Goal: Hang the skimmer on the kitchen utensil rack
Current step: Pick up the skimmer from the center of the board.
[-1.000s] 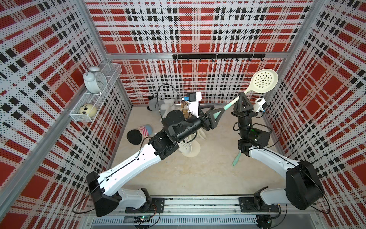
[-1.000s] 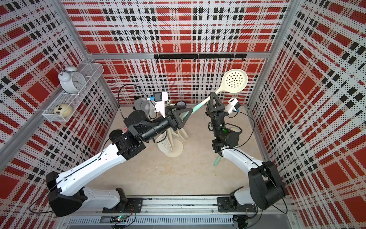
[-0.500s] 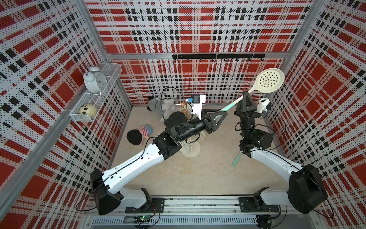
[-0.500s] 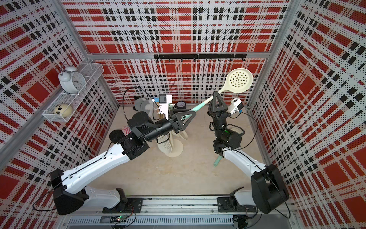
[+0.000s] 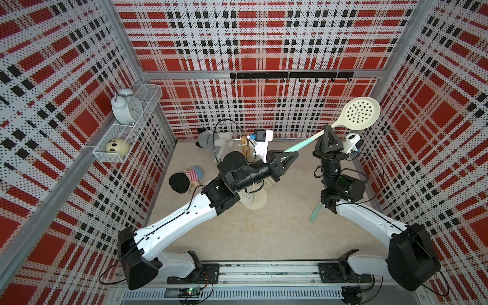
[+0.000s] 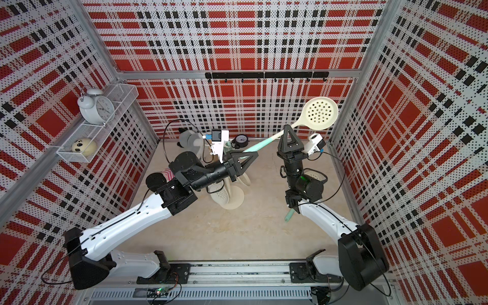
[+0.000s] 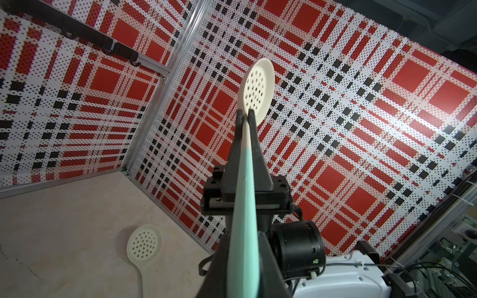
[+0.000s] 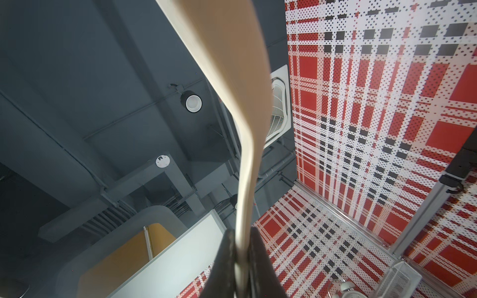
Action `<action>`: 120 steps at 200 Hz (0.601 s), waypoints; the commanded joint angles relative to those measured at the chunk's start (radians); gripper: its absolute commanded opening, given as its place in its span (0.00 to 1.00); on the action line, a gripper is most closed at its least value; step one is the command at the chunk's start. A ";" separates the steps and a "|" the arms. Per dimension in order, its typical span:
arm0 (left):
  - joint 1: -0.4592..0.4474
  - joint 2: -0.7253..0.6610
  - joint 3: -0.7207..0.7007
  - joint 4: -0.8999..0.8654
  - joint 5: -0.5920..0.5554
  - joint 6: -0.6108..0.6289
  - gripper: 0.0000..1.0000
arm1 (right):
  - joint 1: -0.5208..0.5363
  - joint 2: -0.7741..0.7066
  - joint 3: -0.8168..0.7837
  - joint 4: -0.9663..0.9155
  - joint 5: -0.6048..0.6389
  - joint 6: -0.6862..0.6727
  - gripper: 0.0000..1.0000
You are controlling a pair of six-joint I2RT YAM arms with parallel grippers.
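Handover in mid-air. The skimmer (image 5: pixel 363 113) is high over the back right part of the bench, with its bowl up toward the back right corner and its teal handle end pointing down toward the middle. The left gripper (image 5: pixel 293 154) is clamped on the teal end. The right gripper (image 5: pixel 327 128) has its jaws either side of the cream neck just below the bowl. I can't tell from the wrist views whether they pinch or have slack. The kitchen utensil rack (image 6: pixel 235 202) stands near the bench middle, mostly hidden under the left arm, with only the disc base clear.

Doing it well, my read:
- The left grip is at the far end and the bowl is a long lever away, so expect droop or twist on release. The right gripper should open wide, pause, then back straight down off the neck with no sideways drag.
- No hang hole is visible. If it's in the teal end, the left jaws may cover it, so check before going to the prongs.
- The crown sits under the left forearm, so pull back and lift before coming over it.
- Ignore the second skimmer (image 7: pixel 144 245) lying by the bench's right edge and the black hook rail (image 5: pixel 290 75) on the back wall.

Vs one second ago: left jaws then apart at the handle end, now shut on it. The right arm and skimmer sit slightly nearer the right wall. Rack and second skimmer unmoved.
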 commanded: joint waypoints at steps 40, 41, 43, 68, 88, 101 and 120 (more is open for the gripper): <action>0.100 -0.068 0.109 -0.169 0.006 0.083 0.00 | -0.114 -0.208 -0.259 -0.105 -0.085 -0.182 0.84; 0.101 -0.068 0.112 -0.173 0.005 0.085 0.00 | -0.116 -0.216 -0.267 -0.112 -0.085 -0.189 0.84; 0.103 -0.069 0.119 -0.182 0.004 0.090 0.00 | -0.121 -0.231 -0.276 -0.128 -0.087 -0.202 0.84; 0.122 -0.045 0.225 -0.345 0.017 0.145 0.00 | -0.167 -0.472 -0.343 -0.545 -0.160 -0.528 0.82; 0.127 -0.015 0.321 -0.510 0.020 0.205 0.00 | -0.147 -0.601 -0.166 -1.090 -0.223 -1.038 0.84; 0.128 0.005 0.376 -0.604 0.018 0.256 0.00 | -0.142 -0.612 -0.033 -1.310 -0.269 -1.298 0.88; 0.130 0.048 0.463 -0.748 0.013 0.313 0.00 | -0.142 -0.534 0.170 -1.596 -0.363 -1.570 0.90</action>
